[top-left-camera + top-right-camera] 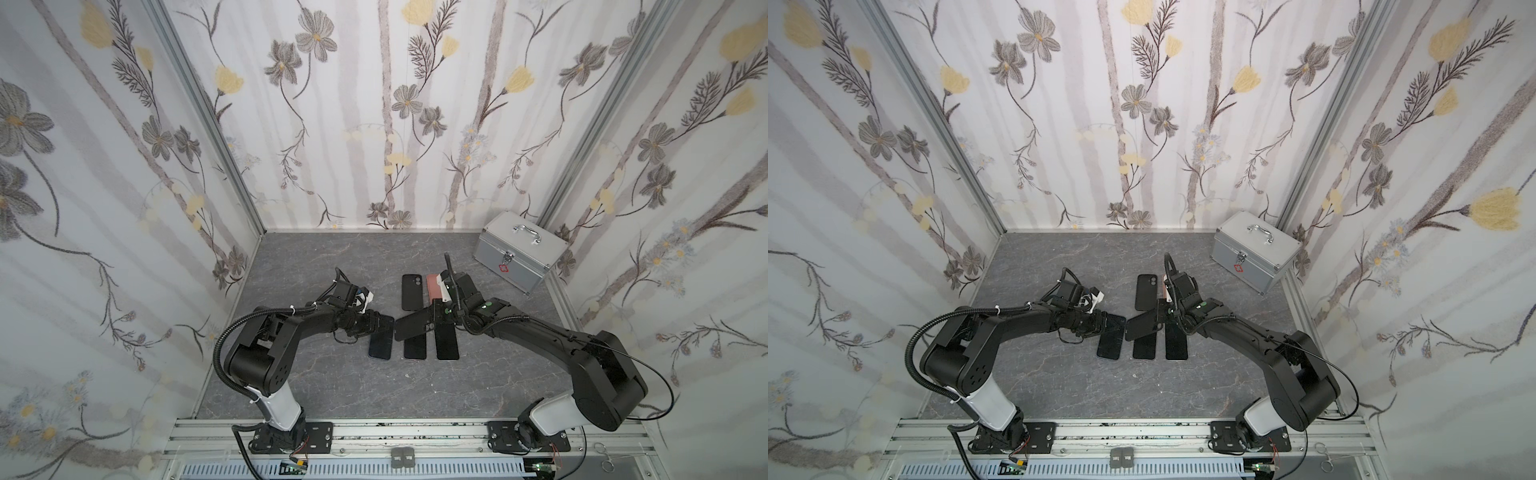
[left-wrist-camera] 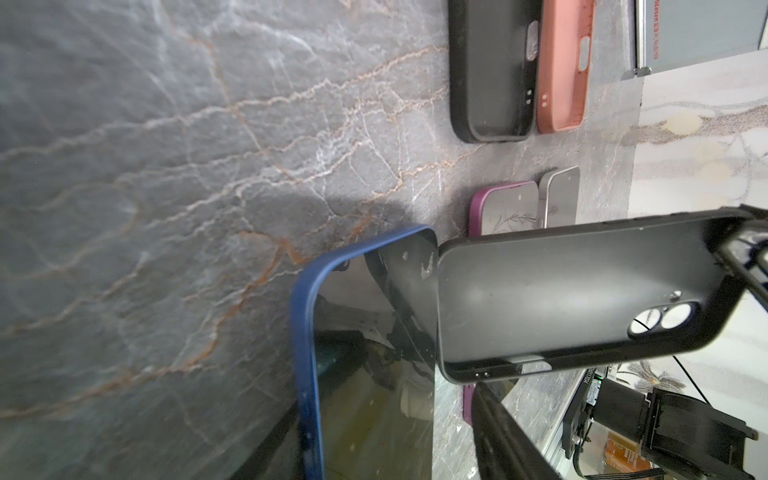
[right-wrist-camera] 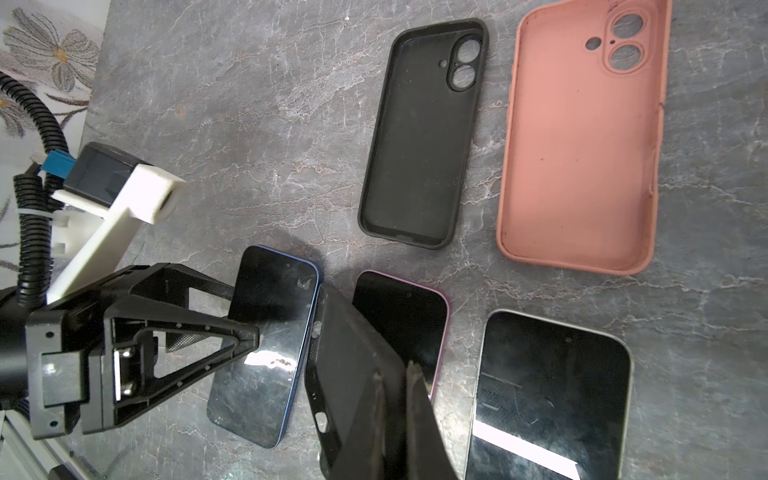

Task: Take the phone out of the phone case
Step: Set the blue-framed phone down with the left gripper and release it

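Three phone cases are in sight and none has a phone in it. A black case (image 3: 419,137) and a pink case (image 3: 582,141) lie side by side, open side up, on the grey marbled table (image 1: 316,257). A second black case (image 2: 573,299) is held clear of the table, and the light coming through its camera holes shows it is hollow. A silver metal box (image 1: 519,253) with a handle stands shut at the back right; its contents cannot be seen. Nearer the robot, three bare phones lie screen up in a row: a blue-edged phone (image 3: 270,386), a purple-edged phone (image 3: 403,320) and a silver-edged phone (image 3: 548,395). The right gripper (image 3: 397,374) has its fingers pinched tight on the camera end of the held case, which hangs tilted over the purple-edged phone's far end. The left gripper (image 3: 241,311) is over the blue-edged phone with its jaws partly apart and gripping nothing. One fingertip (image 3: 249,338) looks to rest on the glass. In both top views the two grippers face each other across the row.
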